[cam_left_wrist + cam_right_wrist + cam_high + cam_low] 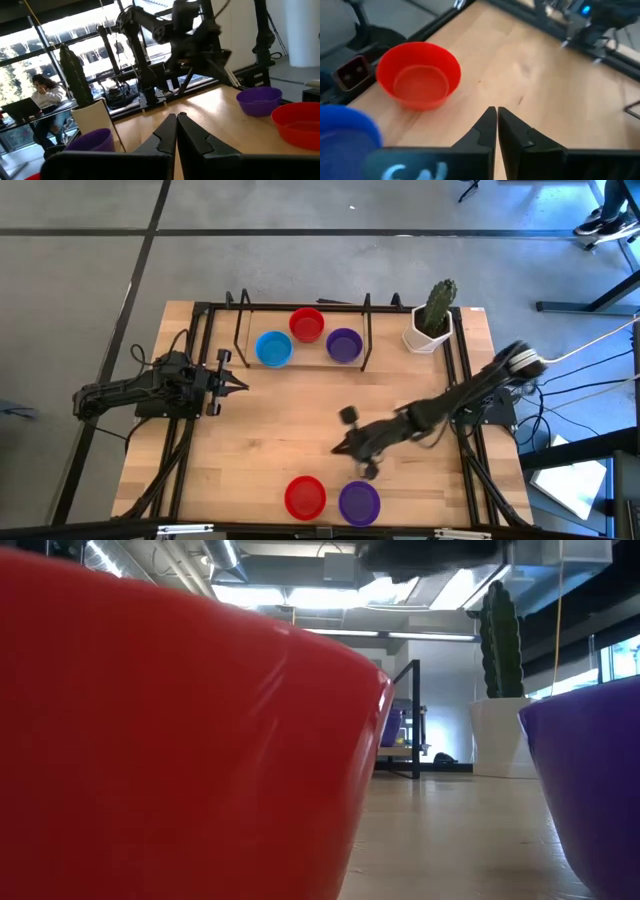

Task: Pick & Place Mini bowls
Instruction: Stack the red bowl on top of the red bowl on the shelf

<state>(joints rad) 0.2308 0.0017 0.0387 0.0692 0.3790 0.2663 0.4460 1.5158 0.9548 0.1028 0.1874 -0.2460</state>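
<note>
A wooden table [270, 430] with a black frame stands on a grey floor; in the left wrist view a person at a laptop is seen in front of the glass.

Five bowls are seen from above. Three lie inside the rack [300, 330] at the far edge: a blue bowl [273, 348], a red bowl [307, 324] and a purple bowl [344, 345]. Well apart from the rack, at the near edge, a second red bowl [305, 497] and a second purple bowl [359, 502] rest just beside each other. A cactus pot [432, 320] is placed just beside the rack, at the far right corner.

The right gripper [345, 446] is held over bare wood between the rack and the near pair, nearer to the pair; its fingers are pressed together and nothing is grasped. The left gripper [240, 385] is kept near the rack's left end, by the blue bowl, also clenched and empty.

It is judged that no bowl is being carried now, so the step is between two transfers. Which way the bowls are moved cannot be told. For the next move the fingers must first be opened, then a rim must be taken between them.
</note>
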